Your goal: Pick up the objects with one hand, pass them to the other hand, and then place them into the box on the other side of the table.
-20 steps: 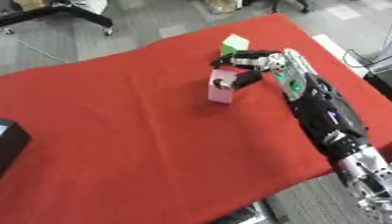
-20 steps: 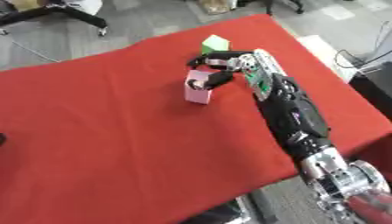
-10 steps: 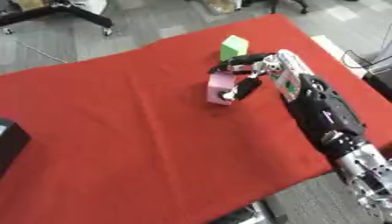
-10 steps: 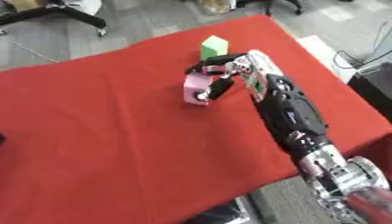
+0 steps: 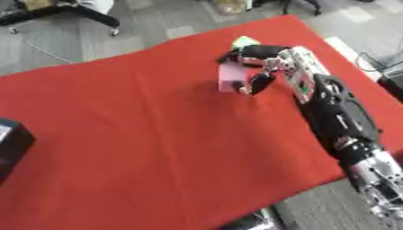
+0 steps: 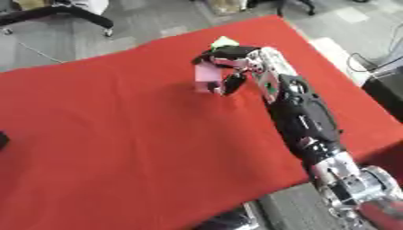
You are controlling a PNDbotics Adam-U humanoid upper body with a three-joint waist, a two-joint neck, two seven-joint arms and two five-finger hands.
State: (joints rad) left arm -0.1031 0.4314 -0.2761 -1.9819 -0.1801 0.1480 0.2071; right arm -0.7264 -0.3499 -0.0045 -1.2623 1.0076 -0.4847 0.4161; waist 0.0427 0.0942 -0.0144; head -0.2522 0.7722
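The right hand grips a pink block near the table's far edge; open cloth stretches left. The left eye view shows more of the box.

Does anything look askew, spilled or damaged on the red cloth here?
Nothing stands out. The right hand is curled round the pink block, the green block sits just behind it, and the red tablecloth lies flat.

Matt red cloth on table, matt pink block, black-and-silver metal robot hand
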